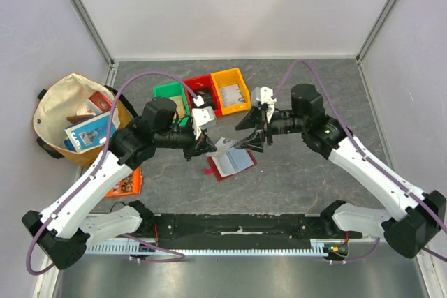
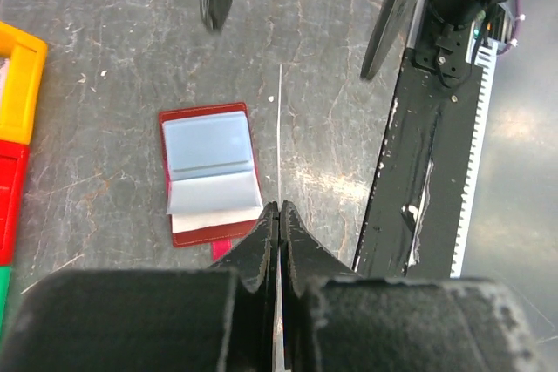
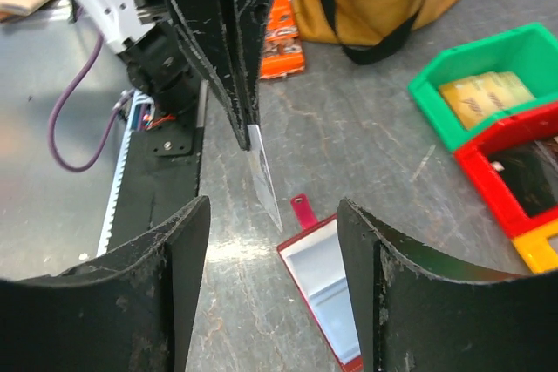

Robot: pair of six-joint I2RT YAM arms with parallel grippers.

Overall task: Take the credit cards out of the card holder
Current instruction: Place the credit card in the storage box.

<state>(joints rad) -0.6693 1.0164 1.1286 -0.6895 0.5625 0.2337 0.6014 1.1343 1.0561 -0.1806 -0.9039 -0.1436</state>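
Observation:
The card holder (image 1: 232, 163) lies open on the grey table, dark red with pale blue-grey sleeves (image 2: 207, 156) facing up and a red strap at one end. My left gripper (image 2: 280, 206) is shut on a thin pale credit card (image 3: 264, 176), which I see edge-on in the left wrist view and hanging from the black fingers (image 3: 237, 50) in the right wrist view. The card (image 1: 225, 146) hangs above the table, much higher than the holder. My right gripper (image 3: 272, 206) is open, facing the card, with nothing between its fingers (image 3: 187, 259).
Green (image 1: 171, 95), red (image 1: 201, 87) and yellow (image 1: 231, 88) bins stand in a row behind the grippers. A tan bag (image 1: 73, 120) of items sits at the left, an orange flat packet (image 1: 126, 183) below it. The black base rail (image 1: 237, 227) runs along the near edge.

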